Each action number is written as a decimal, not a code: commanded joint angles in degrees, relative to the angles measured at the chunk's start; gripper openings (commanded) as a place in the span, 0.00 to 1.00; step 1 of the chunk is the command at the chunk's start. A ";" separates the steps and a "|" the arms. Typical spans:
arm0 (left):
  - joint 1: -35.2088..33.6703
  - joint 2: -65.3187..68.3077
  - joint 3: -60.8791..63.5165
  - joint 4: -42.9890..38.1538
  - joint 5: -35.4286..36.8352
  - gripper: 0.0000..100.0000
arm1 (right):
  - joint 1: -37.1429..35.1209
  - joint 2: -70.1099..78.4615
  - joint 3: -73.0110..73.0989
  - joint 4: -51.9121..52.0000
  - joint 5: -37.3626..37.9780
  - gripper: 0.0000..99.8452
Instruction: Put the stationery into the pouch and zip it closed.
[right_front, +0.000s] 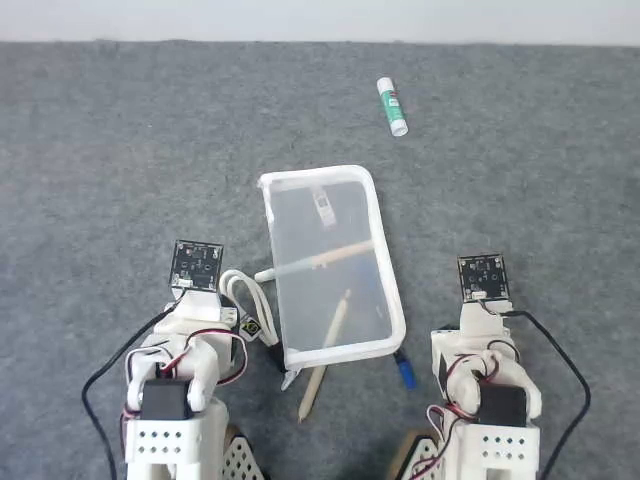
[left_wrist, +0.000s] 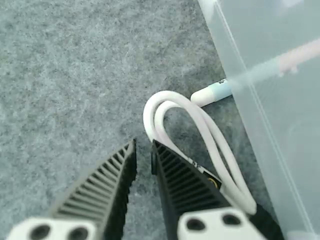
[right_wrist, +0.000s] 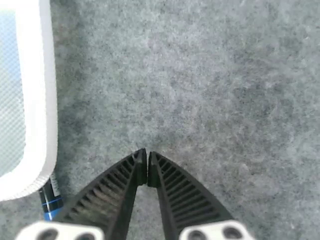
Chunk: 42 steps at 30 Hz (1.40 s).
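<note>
resting beside the pouch, left gripper seems barely parted, right gripper pinched together.

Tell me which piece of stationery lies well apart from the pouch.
The white and green glue stick, alone beyond the far end of the pouch. The wooden pencil, white-capped pen and blue pen all meet its edge.

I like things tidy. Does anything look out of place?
The white-and-green glue stick lies alone, far from the see-through white-edged zip pouch. A wooden pencil pokes out past its near edge, and a blue pen peeks out at a corner.
</note>
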 joint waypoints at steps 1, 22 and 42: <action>-0.09 -0.70 -1.19 0.18 0.62 0.05 | 0.48 -0.84 1.14 0.57 -0.26 0.01; -0.09 -0.70 -1.19 0.18 0.62 0.05 | 0.92 -0.92 1.05 0.66 -0.09 0.01; 0.26 -0.70 -1.19 0.18 0.70 0.05 | 1.01 -0.92 1.14 -0.66 -0.53 0.01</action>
